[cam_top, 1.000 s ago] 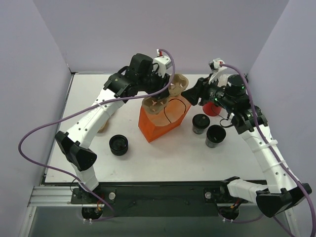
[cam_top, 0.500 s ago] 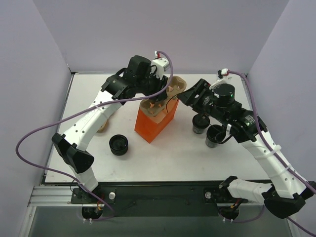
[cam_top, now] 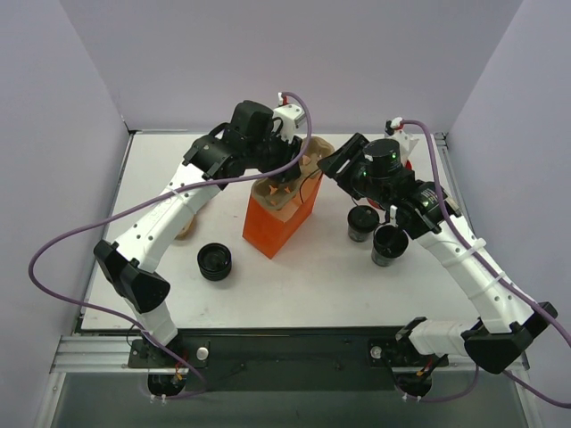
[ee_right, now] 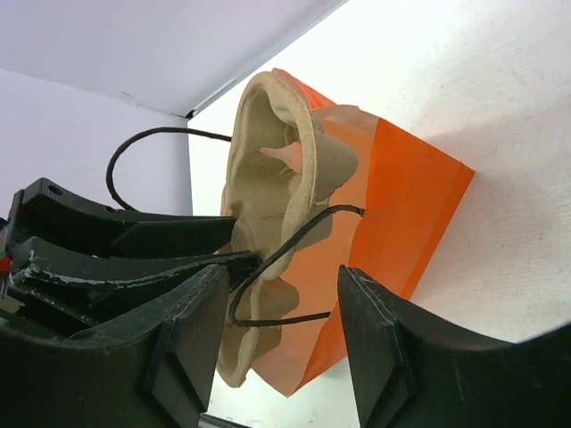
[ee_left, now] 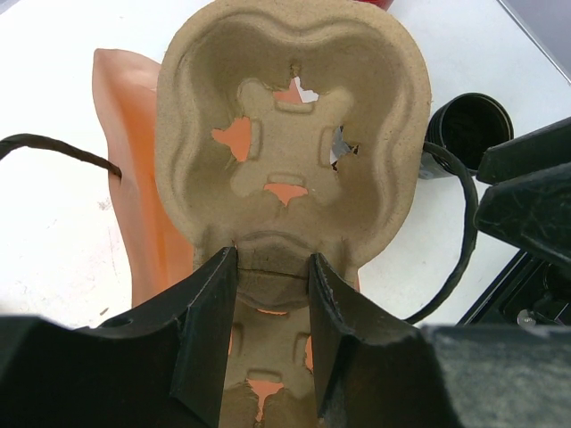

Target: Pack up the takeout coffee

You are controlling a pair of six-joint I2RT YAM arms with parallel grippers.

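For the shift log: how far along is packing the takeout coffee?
Done: nothing looks fully packed. In hand: the left hand grips the pulp carrier, tilted at the mouth of the orange bag, and the right hand is open beside the bag. Left: both dark cups stand on the table right of the bag, outside carrier and bag.
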